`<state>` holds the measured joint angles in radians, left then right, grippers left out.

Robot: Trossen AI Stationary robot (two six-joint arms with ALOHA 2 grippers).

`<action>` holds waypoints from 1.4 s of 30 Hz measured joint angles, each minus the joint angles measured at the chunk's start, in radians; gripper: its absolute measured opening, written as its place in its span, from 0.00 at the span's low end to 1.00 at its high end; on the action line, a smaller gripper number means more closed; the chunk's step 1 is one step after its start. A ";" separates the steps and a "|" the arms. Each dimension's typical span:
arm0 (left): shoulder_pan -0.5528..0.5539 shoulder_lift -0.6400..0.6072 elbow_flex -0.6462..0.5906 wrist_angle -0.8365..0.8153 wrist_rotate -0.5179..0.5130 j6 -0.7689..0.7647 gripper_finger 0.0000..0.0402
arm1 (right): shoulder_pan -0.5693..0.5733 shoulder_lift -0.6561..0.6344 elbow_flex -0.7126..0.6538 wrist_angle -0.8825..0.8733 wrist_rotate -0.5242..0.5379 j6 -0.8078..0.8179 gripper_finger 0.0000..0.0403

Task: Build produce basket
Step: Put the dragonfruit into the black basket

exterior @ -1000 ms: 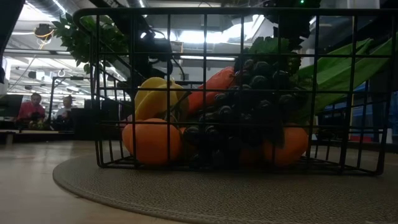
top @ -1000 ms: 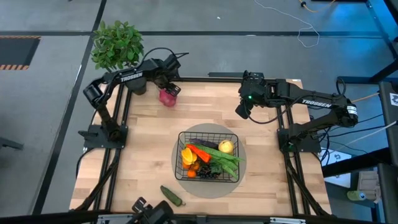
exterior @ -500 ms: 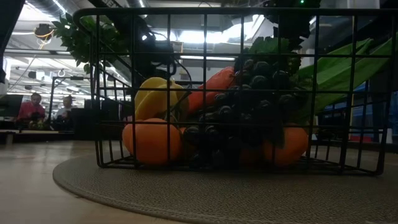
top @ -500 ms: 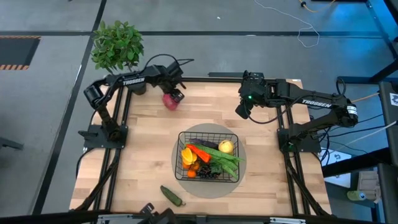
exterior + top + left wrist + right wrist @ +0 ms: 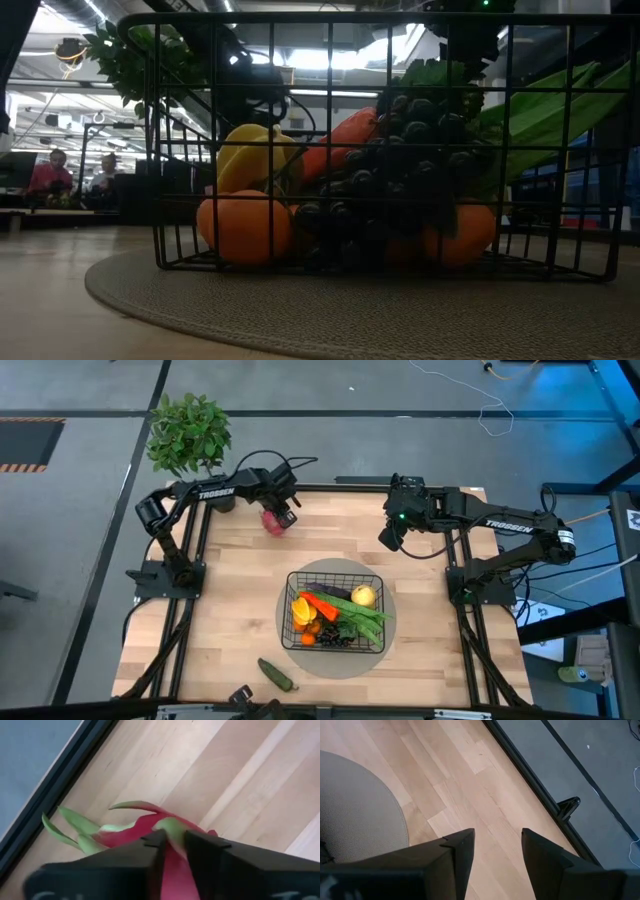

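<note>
A pink dragon fruit (image 5: 272, 522) with green scales lies on the wooden table near its far left corner. My left gripper (image 5: 284, 514) comes down on it and is shut on it; the left wrist view shows the dragon fruit (image 5: 131, 827) between the two dark fingers. The black wire basket (image 5: 335, 610) stands on a round grey mat (image 5: 388, 622) at the table's middle, holding several produce pieces. A green cucumber (image 5: 276, 674) lies near the front edge. My right gripper (image 5: 391, 538) hangs open above the far right, holding nothing. My left gripper pinches the dragon fruit between its two fingers (image 5: 150, 852), at a green-tipped scale on the fruit's upper side (image 5: 172, 831). The fingers come steeply from above, slanting down. The fruit's leafy end (image 5: 75, 827) lies on the table.
A leafy potted plant (image 5: 187, 432) stands off the table's far left corner. In the low view the basket (image 5: 370, 140) fills the frame, with tangerines, pepper, carrot and grapes inside. Bare wood lies left and right of the mat.
My left gripper has moved a little toward the table's right and near side and sunk onto the dragon fruit, rolling its wrist as it went. The right arm has kept still.
</note>
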<state>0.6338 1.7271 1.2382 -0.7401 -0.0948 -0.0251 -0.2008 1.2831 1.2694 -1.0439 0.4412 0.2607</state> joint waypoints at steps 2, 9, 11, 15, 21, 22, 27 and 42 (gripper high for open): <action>-0.001 0.000 0.000 0.006 0.000 0.009 0.08 | 0.000 0.000 0.000 0.000 0.000 0.000 0.38; -0.011 0.000 0.000 0.038 0.000 0.010 0.00 | 0.000 0.000 0.000 0.000 0.000 0.000 0.38; -0.016 0.000 0.003 0.035 0.000 0.010 0.00 | 0.000 0.000 0.000 0.000 0.000 0.000 0.38; -0.035 0.000 0.030 0.020 -0.021 0.010 0.00 | 0.000 0.000 0.000 0.000 0.000 -0.001 0.38; -0.078 0.000 0.120 -0.065 -0.078 0.030 0.00 | 0.000 0.000 0.000 0.000 0.000 -0.002 0.38; -0.086 0.000 0.136 -0.084 -0.087 0.033 0.00 | 0.000 0.000 0.000 0.000 0.000 -0.002 0.38; -0.128 0.000 0.207 -0.162 -0.136 0.047 0.00 | 0.000 0.000 0.000 0.000 0.000 -0.002 0.38; -0.335 0.000 0.542 -0.432 -0.180 -0.001 0.00 | 0.000 0.000 0.000 0.000 0.002 -0.002 0.38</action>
<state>0.2987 1.7267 1.7803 -1.1722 -0.2746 -0.0260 -0.2008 1.2831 1.2694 -1.0443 0.4429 0.2592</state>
